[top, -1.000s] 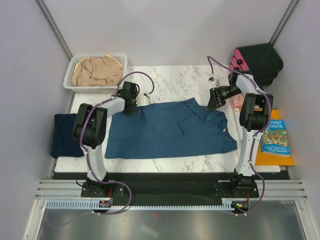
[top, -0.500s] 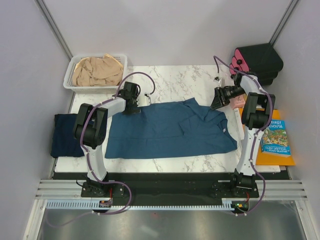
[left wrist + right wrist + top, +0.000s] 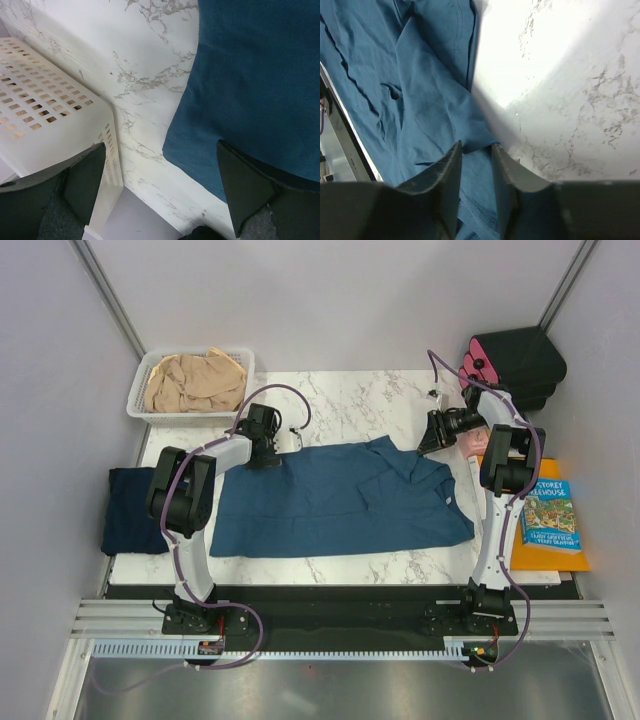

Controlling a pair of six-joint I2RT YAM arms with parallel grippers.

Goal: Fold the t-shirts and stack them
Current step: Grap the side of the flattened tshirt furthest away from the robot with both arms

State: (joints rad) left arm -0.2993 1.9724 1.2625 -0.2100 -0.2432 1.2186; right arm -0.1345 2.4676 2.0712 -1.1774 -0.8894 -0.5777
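T-shirts: we count 3.
(1) Teal t-shirt (image 3: 340, 500): spread flat on marble counter (image 3: 350, 400), just near-right of white basket (image 3: 137, 390). Long axis runs L–R, away from basket; rumpled, folded-over end lies farthest from basket.
(2) Navy t-shirt (image 3: 128, 510): folded, near side of basket, at counter's L edge.
(3) Beige t-shirt (image 3: 195, 380): bunched inside basket.
Baskets: 1.
Hands: 2.
L hand (image 3: 160, 150): spread wide, empty; basket corner by one finger, teal corner by other.
R hand (image 3: 477, 146): well R of basket, fingers narrowly apart at a teal fold; we can't tell if it grips.
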